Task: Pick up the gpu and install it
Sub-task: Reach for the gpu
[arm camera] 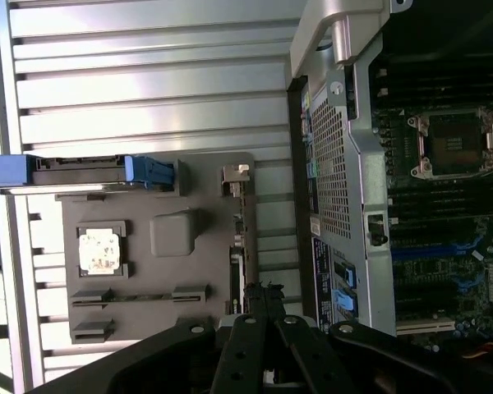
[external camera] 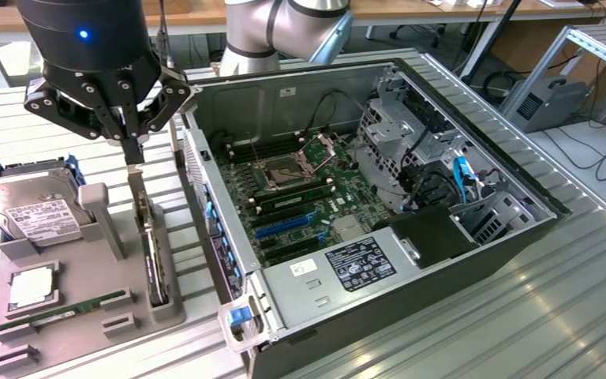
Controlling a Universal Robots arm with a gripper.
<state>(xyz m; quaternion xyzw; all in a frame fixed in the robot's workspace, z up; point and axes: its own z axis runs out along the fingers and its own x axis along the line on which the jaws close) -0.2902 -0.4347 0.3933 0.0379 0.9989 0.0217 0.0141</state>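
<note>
Exterior view: tray (external camera: 76,335) held gpu (external camera: 154,260) on edge, w/ hard drive (external camera: 29,209), RAM (external camera: 61,310). I saw gripper (external camera: 133,154) clenched shut, just above gpu's end.

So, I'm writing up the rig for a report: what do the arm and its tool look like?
The arm has rounded silver-grey joint housings. At its wrist sits a glossy black cylinder with a small blue light on its side. The tool is black too, built of pivoting link bars with visible round pins, narrowing toward its tip.
</note>
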